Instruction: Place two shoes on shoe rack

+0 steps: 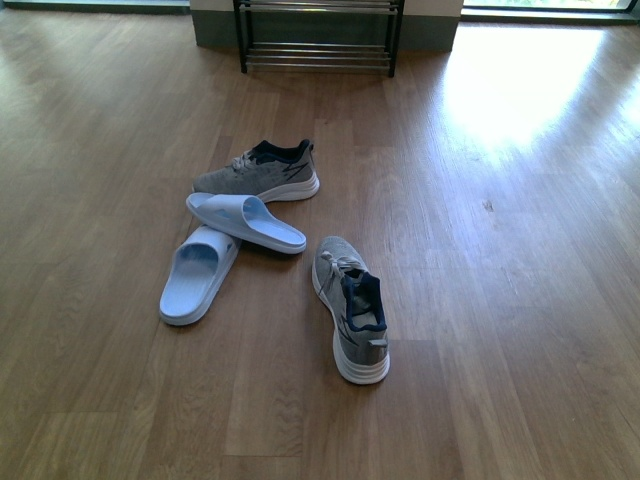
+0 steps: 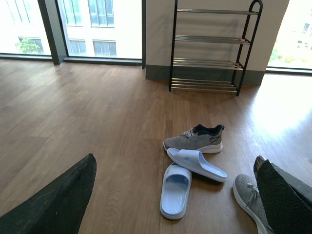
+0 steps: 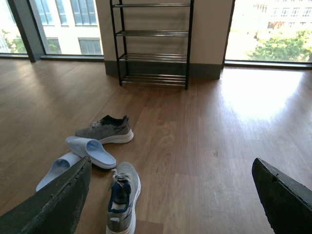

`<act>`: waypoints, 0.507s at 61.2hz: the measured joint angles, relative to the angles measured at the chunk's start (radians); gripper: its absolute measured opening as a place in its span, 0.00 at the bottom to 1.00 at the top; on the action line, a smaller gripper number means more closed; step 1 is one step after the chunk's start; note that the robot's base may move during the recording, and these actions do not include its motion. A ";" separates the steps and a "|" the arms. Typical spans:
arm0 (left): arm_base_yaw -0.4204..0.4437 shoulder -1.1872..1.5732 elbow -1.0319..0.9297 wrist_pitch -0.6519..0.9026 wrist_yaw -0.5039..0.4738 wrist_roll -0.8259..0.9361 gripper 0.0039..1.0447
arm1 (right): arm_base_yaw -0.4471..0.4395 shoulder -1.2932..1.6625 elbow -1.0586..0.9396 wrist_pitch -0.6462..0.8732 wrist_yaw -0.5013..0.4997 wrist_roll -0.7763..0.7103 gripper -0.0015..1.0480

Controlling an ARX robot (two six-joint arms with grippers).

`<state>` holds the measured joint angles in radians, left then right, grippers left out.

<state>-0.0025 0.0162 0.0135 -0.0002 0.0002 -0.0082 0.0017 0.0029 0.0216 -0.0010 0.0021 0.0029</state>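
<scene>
Lying well apart from shoe rack (image 1: 318,47): sneakers (image 1: 258,172), slides (image 1: 245,220) seemingly overlapping.

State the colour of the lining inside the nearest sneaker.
Navy blue; the nearest sneaker shows it best in the front view.

A bare high-rise room: wooden floor (image 2: 97,122), full-height windows (image 2: 97,27) (buildings outside).
</scene>
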 joint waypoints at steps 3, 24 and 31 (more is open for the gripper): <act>0.000 0.000 0.000 0.000 0.000 0.000 0.91 | 0.000 0.000 0.000 0.000 0.000 0.000 0.91; 0.000 0.000 0.000 0.000 0.000 0.000 0.91 | 0.000 0.000 0.000 0.000 0.000 0.000 0.91; 0.000 0.000 0.000 0.000 0.000 0.000 0.91 | 0.000 0.000 0.000 0.000 0.000 0.000 0.91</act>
<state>-0.0025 0.0162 0.0135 -0.0006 0.0002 -0.0082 0.0017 0.0029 0.0216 -0.0010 0.0021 0.0029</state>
